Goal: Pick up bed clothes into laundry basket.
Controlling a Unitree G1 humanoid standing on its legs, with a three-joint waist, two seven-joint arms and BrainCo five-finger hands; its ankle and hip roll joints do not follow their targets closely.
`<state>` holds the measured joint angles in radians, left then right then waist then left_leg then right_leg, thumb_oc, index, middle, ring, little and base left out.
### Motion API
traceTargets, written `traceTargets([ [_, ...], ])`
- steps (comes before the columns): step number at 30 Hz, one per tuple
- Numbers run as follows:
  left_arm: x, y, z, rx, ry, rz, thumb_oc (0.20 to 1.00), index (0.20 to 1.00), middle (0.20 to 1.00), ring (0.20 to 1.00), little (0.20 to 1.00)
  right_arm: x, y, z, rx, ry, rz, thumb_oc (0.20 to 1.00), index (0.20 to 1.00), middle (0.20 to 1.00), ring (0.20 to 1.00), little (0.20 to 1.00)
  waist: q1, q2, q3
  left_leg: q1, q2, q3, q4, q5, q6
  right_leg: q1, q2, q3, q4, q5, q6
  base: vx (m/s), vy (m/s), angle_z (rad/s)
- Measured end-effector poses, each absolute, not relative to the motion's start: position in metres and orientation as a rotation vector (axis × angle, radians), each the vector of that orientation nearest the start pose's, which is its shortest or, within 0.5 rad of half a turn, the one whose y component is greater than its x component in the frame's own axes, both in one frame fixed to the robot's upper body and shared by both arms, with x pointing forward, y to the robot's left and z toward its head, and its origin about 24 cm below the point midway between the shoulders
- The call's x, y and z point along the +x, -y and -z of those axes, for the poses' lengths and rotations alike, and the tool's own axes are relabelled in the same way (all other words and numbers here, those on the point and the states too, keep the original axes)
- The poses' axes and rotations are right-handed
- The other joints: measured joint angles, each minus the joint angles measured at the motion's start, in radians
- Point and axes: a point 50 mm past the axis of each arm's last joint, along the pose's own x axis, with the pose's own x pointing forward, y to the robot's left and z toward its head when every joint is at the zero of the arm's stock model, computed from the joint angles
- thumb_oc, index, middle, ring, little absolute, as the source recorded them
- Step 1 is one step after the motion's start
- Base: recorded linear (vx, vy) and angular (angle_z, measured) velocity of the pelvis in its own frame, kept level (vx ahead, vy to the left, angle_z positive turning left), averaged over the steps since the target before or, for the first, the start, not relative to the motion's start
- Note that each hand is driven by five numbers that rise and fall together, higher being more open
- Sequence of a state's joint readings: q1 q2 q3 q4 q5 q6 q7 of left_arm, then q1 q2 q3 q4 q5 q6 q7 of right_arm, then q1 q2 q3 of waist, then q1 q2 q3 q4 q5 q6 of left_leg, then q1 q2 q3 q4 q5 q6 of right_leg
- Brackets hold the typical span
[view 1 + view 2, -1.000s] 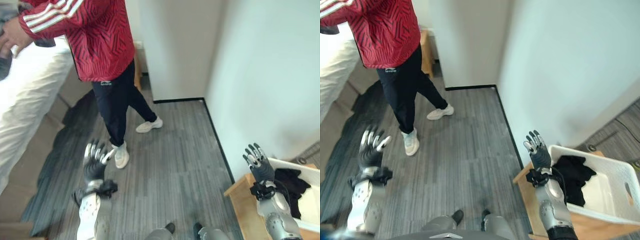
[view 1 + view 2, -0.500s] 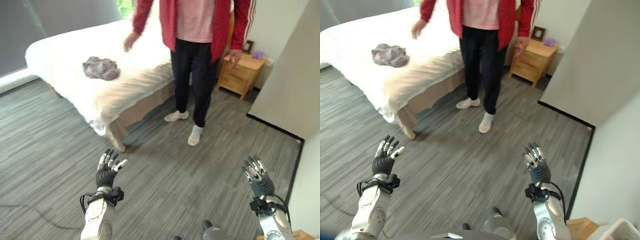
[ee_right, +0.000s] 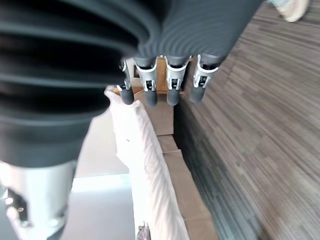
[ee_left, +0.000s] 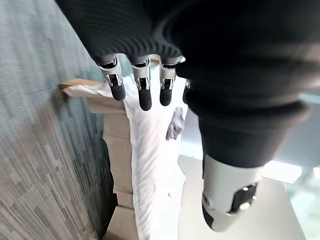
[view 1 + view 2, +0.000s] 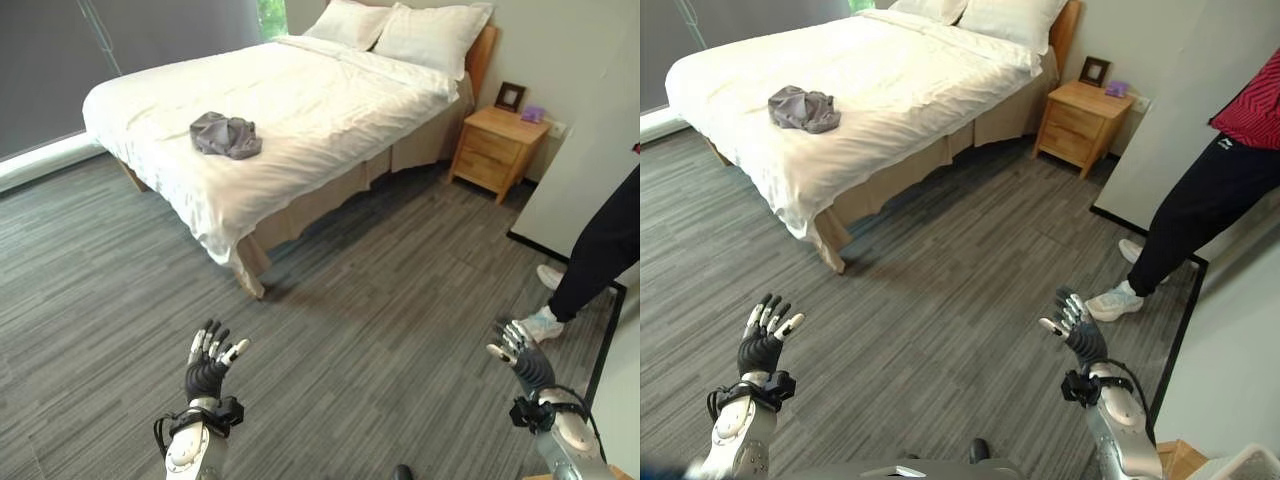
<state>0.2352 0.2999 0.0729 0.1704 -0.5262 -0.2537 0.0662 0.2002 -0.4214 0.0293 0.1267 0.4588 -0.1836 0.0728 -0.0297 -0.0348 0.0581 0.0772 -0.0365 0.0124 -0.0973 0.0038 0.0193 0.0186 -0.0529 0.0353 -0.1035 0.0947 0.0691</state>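
A crumpled grey garment [image 5: 226, 134] lies on the white bed [image 5: 330, 100], near its foot end and far ahead of me. My left hand [image 5: 207, 368] is raised over the floor at the lower left, fingers straight and spread, holding nothing. At the lower right my right hand [image 5: 524, 362] is up in the same way, open and empty. In the left wrist view my fingers [image 4: 145, 95] hang straight, with the garment [image 4: 175, 124] small beyond them. A white corner of the laundry basket [image 5: 1252, 464] peeks in at the bottom right.
A person in dark trousers and a red jacket [image 5: 1210, 185] stands at the right by the wall corner. A wooden nightstand [image 5: 497, 147] sits beside the bed's head. Grey plank floor [image 5: 380, 310] stretches between me and the bed.
The camera has swung from the wall and basket toward the bed. The person has left the bedside and now stands at the right. Both hands stay raised and open.
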Motion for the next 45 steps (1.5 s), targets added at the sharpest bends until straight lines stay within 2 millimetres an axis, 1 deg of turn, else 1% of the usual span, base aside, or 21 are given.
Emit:
traceTargets([
  [6,0.199,-0.262,-0.007,-0.178,-0.037,-0.332,1.000,1.000,1.000,1.000,1.000,0.230,0.221,-0.019,0.002,-0.069,-0.077,1.000,1.000,1.000,1.000,1.000,0.008,-0.013,0.010,-0.006,-0.001,0.011,-0.001,-0.001,0.001,-0.008,-0.002,0.007,0.003,0.003,0.003,0.04,0.127,-0.05],
  [12,0.183,-0.288,-0.001,-0.070,-0.074,-0.461,1.000,1.000,1.000,1.000,1.000,0.246,0.199,-0.026,0.034,-0.038,-0.167,1.000,1.000,1.000,1.000,1.000,0.050,-0.003,0.021,-0.021,-0.016,-0.006,-0.001,-0.011,0.013,-0.022,-0.019,-0.011,0.025,-0.005,0.016,0.05,0.176,0.10],
  [14,0.180,-0.292,0.005,-0.039,-0.103,-0.496,1.000,1.000,1.000,1.000,1.000,0.254,0.198,-0.029,0.060,-0.030,-0.165,1.000,1.000,1.000,1.000,1.000,0.065,0.042,0.061,-0.014,-0.002,-0.026,0.003,-0.005,0.038,-0.106,-0.009,-0.040,0.214,-0.035,0.038,0.05,0.117,0.23],
  [16,0.175,-0.297,0.007,-0.030,-0.115,-0.526,1.000,1.000,1.000,1.000,1.000,0.260,0.186,-0.033,0.091,-0.008,-0.202,1.000,1.000,1.000,1.000,1.000,0.083,0.048,0.086,-0.009,-0.032,-0.039,0.025,-0.020,0.066,-0.256,-0.048,-0.085,0.531,-0.082,0.053,0.41,0.117,0.24],
  [17,0.179,-0.292,0.008,-0.033,-0.116,-0.511,1.000,1.000,1.000,1.000,1.000,0.254,0.179,-0.034,0.102,-0.002,-0.234,1.000,1.000,1.000,1.000,1.000,0.062,0.058,0.112,-0.019,-0.038,-0.066,0.063,-0.038,0.082,-0.366,-0.054,-0.112,0.654,-0.153,0.042,0.63,-0.009,0.71],
  [20,0.196,-0.288,0.000,-0.038,-0.078,-0.481,1.000,1.000,1.000,1.000,1.000,0.229,0.185,-0.011,0.116,-0.097,-0.213,1.000,1.000,1.000,1.000,1.000,0.020,0.036,0.122,-0.021,-0.060,-0.140,0.102,-0.080,0.078,-0.402,-0.003,-0.078,0.288,-0.117,0.044,0.55,-0.097,0.88],
  [22,0.229,-0.270,-0.016,-0.059,0.000,-0.398,1.000,1.000,1.000,1.000,1.000,0.200,0.192,0.012,0.156,-0.203,-0.163,1.000,1.000,1.000,1.000,1.000,-0.049,0.038,0.126,-0.017,-0.071,-0.248,0.169,-0.148,0.062,-0.368,0.032,0.046,0.068,-0.099,0.063,0.67,-0.243,1.11],
  [23,0.239,-0.261,-0.023,-0.066,0.025,-0.356,1.000,1.000,1.000,1.000,1.000,0.195,0.192,0.016,0.162,-0.226,-0.157,1.000,1.000,1.000,1.000,1.000,-0.056,0.042,0.126,0.009,-0.063,-0.265,0.171,-0.176,0.060,-0.346,0.048,0.051,0.024,-0.092,0.059,0.60,-0.248,0.87],
  [24,0.246,-0.248,-0.024,-0.086,0.036,-0.316,1.000,1.000,1.000,1.000,1.000,0.195,0.193,0.018,0.161,-0.236,-0.156,1.000,1.000,1.000,1.000,1.000,-0.061,0.047,0.129,0.044,-0.039,-0.270,0.160,-0.196,-0.001,-0.327,0.076,0.013,0.103,-0.097,0.021,0.64,-0.327,1.15],
  [25,0.245,-0.221,-0.015,-0.117,0.011,-0.220,1.000,1.000,1.000,1.000,1.000,0.185,0.198,0.036,0.167,-0.317,-0.118,1.000,1.000,1.000,1.000,1.000,-0.101,-0.005,0.076,-0.010,-0.091,-0.209,0.432,-0.239,-0.076,-0.230,0.051,-0.016,0.279,-0.115,-0.019,0.37,-0.267,1.27],
  [26,0.245,-0.209,-0.016,-0.144,0.022,-0.185,1.000,1.000,1.000,1.000,1.000,0.187,0.203,0.034,0.154,-0.309,-0.109,1.000,1.000,1.000,1.000,1.000,-0.104,-0.024,0.068,-0.088,-0.106,-0.130,0.655,-0.234,-0.088,-0.187,0.042,-0.014,0.258,-0.054,-0.070,0.44,-0.407,1.31],
  [27,0.241,-0.201,-0.010,-0.171,0.004,-0.172,1.000,1.000,1.000,1.000,1.000,0.191,0.211,0.027,0.139,-0.280,-0.092,1.000,1.000,1.000,1.000,1.000,-0.098,-0.007,0.062,-0.239,-0.049,-0.061,0.932,-0.185,-0.103,-0.159,0.070,-0.031,0.240,-0.070,-0.095,0.33,-0.339,0.37],
  [29,0.237,-0.212,-0.012,-0.178,0.011,-0.177,1.000,1.000,1.000,1.000,1.000,0.211,0.215,0.011,0.154,-0.197,-0.087,1.000,1.000,1.000,1.000,1.000,-0.044,-0.005,0.080,-0.467,0.051,0.017,1.249,-0.115,-0.017,-0.132,0.112,-0.030,0.262,-0.136,-0.190,0.48,-0.214,-0.01],
  [31,0.236,-0.226,-0.007,-0.275,-0.003,-0.248,1.000,1.000,1.000,1.000,1.000,0.226,0.211,-0.001,0.156,-0.138,-0.075,1.000,1.000,1.000,1.000,1.000,-0.002,-0.071,0.130,-0.575,0.069,0.091,1.077,-0.115,-0.009,-0.025,0.085,-0.018,0.212,-0.162,-0.169,0.47,-0.027,0.10],
  [36,0.212,-0.239,0.017,-0.374,-0.088,-0.362,1.000,1.000,1.000,1.000,1.000,0.244,0.195,-0.018,0.086,-0.068,-0.169,1.000,1.000,1.000,1.000,1.000,0.028,-0.030,0.113,-0.491,0.091,0.166,0.170,-0.064,-0.006,0.233,0.124,-0.006,0.033,-0.198,-0.090,0.46,0.094,-0.27],
  [38,0.214,-0.236,0.016,-0.373,-0.087,-0.355,1.000,1.000,1.000,1.000,1.000,0.240,0.196,-0.014,0.080,-0.084,-0.163,1.000,1.000,1.000,1.000,1.000,0.005,-0.033,0.109,-0.433,0.014,0.197,0.120,-0.035,0.038,0.293,0.117,-0.011,0.027,-0.214,-0.064,0.37,0.138,0.01],
  [40,0.212,-0.233,0.019,-0.361,-0.103,-0.339,1.000,1.000,1.000,1.000,1.000,0.227,0.199,-0.006,0.073,-0.121,-0.152,1.000,1.000,1.000,1.000,1.000,0.001,0.006,0.085,-0.296,-0.022,0.275,0.105,-0.002,0.133,0.348,0.160,-0.005,0.089,-0.241,-0.023,0.31,0.170,-0.13],
  [41,0.210,-0.232,0.020,-0.349,-0.108,-0.330,1.000,1.000,1.000,1.000,1.000,0.219,0.200,0.000,0.070,-0.146,-0.148,1.000,1.000,1.000,1.000,1.000,0.007,0.042,0.061,-0.209,0.007,0.235,0.040,0.129,0.231,0.345,0.194,-0.006,0.176,-0.309,0.017,0.37,0.244,-0.21],
  [42,0.211,-0.239,0.018,-0.307,-0.113,-0.331,1.000,1.000,1.000,1.000,1.000,0.212,0.193,0.009,0.097,-0.183,-0.147,1.000,1.000,1.000,1.000,1.000,-0.006,-0.010,0.028,-0.177,-0.041,0.225,0.016,0.129,0.211,0.331,0.141,-0.006,0.230,-0.368,0.012,0.39,0.336,-0.21],
  [44,0.222,-0.238,0.010,-0.284,-0.076,-0.314,1.000,1.000,1.000,1.000,1.000,0.211,0.193,0.007,0.084,-0.173,-0.155,1.000,1.000,1.000,1.000,1.000,-0.026,-0.011,0.023,-0.134,-0.063,0.219,0.003,0.087,0.215,0.256,0.060,-0.054,0.344,-0.384,0.027,0.22,0.241,-0.06],
  [45,0.233,-0.238,0.000,-0.257,-0.039,-0.305,1.000,1.000,1.000,1.000,1.000,0.212,0.191,0.007,0.084,-0.173,-0.150,1.000,1.000,1.000,1.000,1.000,-0.034,0.000,0.031,-0.119,-0.059,0.218,0.003,0.070,0.212,0.143,0.052,-0.045,0.587,-0.362,0.064,0.17,0.198,-0.03],
])
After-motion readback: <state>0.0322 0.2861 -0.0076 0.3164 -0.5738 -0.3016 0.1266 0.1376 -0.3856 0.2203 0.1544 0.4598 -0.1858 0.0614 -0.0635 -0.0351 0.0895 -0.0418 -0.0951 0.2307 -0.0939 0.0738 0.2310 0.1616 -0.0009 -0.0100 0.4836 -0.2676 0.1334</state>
